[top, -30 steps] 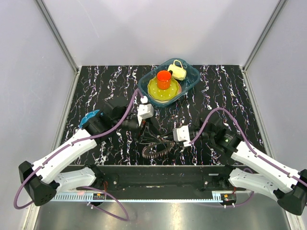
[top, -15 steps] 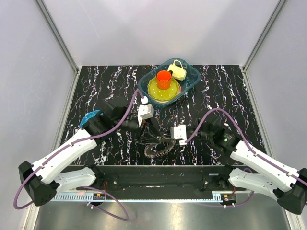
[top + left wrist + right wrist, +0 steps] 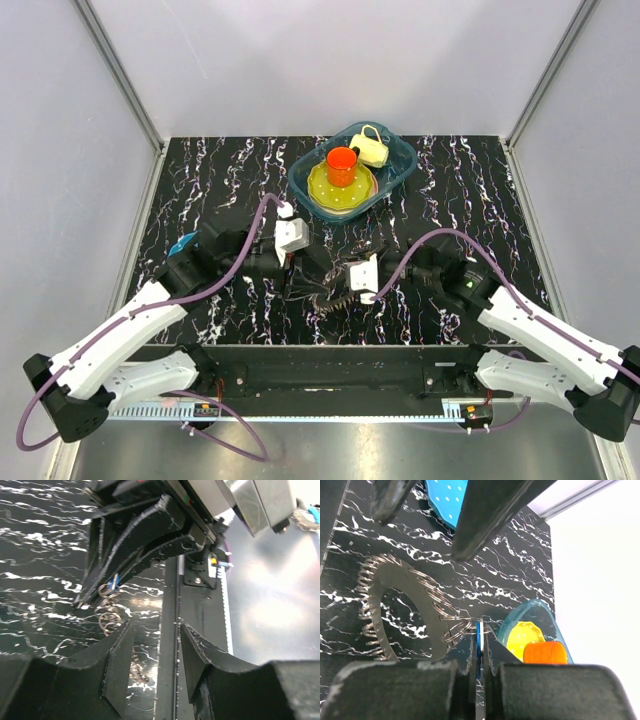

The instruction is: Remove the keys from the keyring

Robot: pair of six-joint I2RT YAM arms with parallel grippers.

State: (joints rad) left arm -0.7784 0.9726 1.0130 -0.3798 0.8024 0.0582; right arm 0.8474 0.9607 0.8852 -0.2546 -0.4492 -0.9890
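The keyring [image 3: 376, 611] is a wire loop fringed with small rings and slim keys [image 3: 447, 617], on the black marbled table near its front edge [image 3: 322, 298]. My right gripper [image 3: 479, 641] is shut on a flat blue-headed key [image 3: 478, 636] seen edge-on, still linked to the ring. In the left wrist view that blue key [image 3: 114, 581] shows at the right gripper's tips, with coiled rings [image 3: 107, 616] hanging below. My left gripper [image 3: 156, 647] stands open just left of the keyring [image 3: 296, 278], with nothing between its fingers [image 3: 118, 666].
A blue basket [image 3: 402, 166] at the back centre holds a yellow plate [image 3: 322, 190], an orange cup [image 3: 341, 165] and a cream mug [image 3: 372, 148]. A blue round disc [image 3: 183, 243] lies under the left arm. The table's front rail [image 3: 170, 630] runs close by.
My right gripper has moved left with the blue key, pulling the keyring into a tighter bunch. The left gripper has shifted slightly left and back.
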